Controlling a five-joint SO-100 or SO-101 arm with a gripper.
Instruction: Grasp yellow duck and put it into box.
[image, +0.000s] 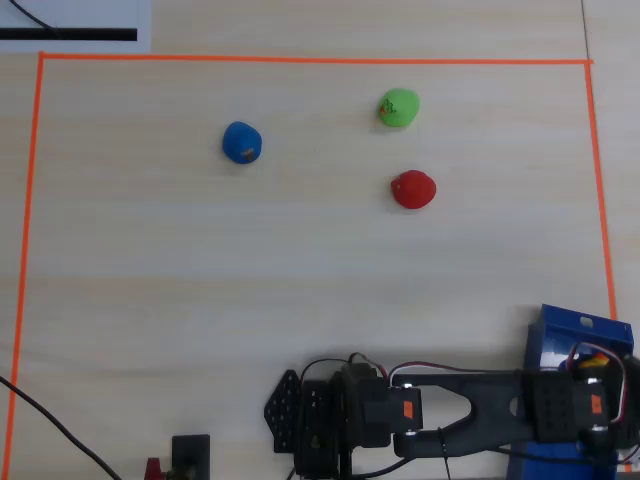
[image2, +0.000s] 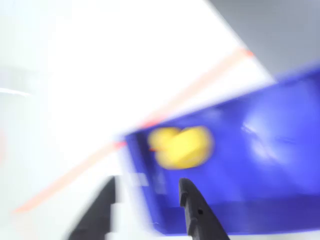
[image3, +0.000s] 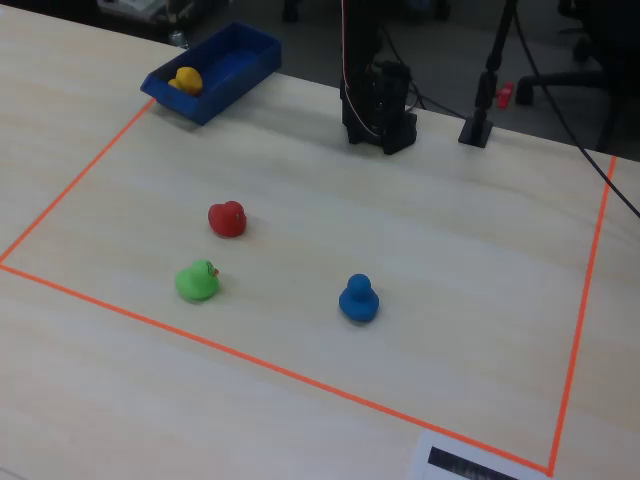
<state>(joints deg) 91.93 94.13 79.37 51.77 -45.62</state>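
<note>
The yellow duck lies inside the blue box at the far left of the fixed view. In the blurred wrist view the duck rests on the box floor, near its left wall. My gripper is open and empty, its two dark fingers spread just below the duck, one on each side of the box's left wall. In the overhead view my arm reaches right over the box at the bottom right, and the duck is hidden there.
A red duck, a green duck and a blue duck stand on the wooden table inside the orange tape border. The arm's base and a small black stand sit at the far edge.
</note>
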